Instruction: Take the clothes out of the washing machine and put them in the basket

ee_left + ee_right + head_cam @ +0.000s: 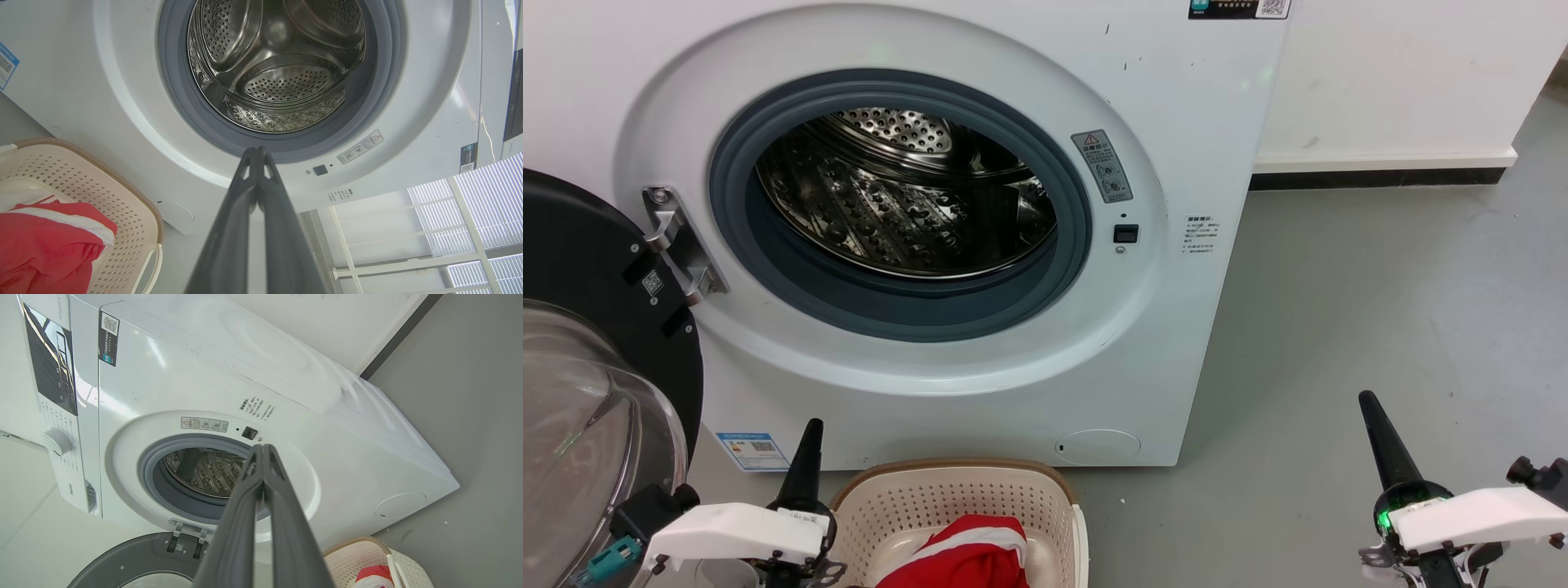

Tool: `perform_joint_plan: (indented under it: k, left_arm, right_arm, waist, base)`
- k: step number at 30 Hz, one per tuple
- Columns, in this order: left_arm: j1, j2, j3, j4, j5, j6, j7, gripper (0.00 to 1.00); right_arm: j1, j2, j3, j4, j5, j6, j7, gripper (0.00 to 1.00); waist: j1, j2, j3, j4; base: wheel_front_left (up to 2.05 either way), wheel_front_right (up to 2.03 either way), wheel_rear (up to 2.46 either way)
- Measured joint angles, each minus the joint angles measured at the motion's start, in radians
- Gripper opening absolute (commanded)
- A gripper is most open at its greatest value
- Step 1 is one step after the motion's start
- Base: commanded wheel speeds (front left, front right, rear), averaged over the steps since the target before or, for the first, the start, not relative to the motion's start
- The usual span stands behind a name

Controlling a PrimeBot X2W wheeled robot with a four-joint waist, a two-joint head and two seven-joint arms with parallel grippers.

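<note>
White paint covered the one washing machine [931,408], and four stickers showed on its front in the head view: a grey warning sticker with a red triangle [1103,166] at 2 o'clock of the porthole, a small text sticker [1201,234] at 3 o'clock, a blue-edged label with a QR code [754,449] at 7 o'clock, and a black label with a QR code [1240,8] at the top edge. All the writing was too small to read. The perforated steel drum [907,204] stood exposed, and the black-framed glass door [596,343] hung open at 9 o'clock.

The left pincer [810,433], at 7 o'clock in the head view, had its fingers pressed together and held nothing, just beside the basket. The right pincer [1372,416], at 4 o'clock, was likewise closed on nothing, over bare grey floor [1380,310].

One cream basket [947,498] sat at 6 o'clock before the machine. The red clothes [968,555] with a white stripe lay inside it in one heap; how many pieces, I could not tell.
</note>
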Motion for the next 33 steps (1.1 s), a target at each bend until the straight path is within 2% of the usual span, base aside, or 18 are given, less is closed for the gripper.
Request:
perform_joint_plan:
  k: [13, 33]
  left_arm:
    - [-0.021, -0.016, 0.022, 0.025, -0.140, -0.022, 0.021, 0.00]
    - [-0.046, -0.030, 0.049, 0.050, -0.293, -0.049, 0.050, 0.00]
  right_arm:
    - [-0.026, 0.000, -0.020, 0.029, 0.148, 0.000, 0.021, 0.00]
    - [-0.050, 0.001, -0.044, 0.061, 0.307, 0.000, 0.042, 0.00]
  waist:
    - [0.0000, 0.0000, 0.008, -0.002]
    - [0.0000, 0.0000, 0.018, -0.005]
  base:
    - [0.00, 0.00, 0.00]
    - [0.00, 0.00, 0.00]
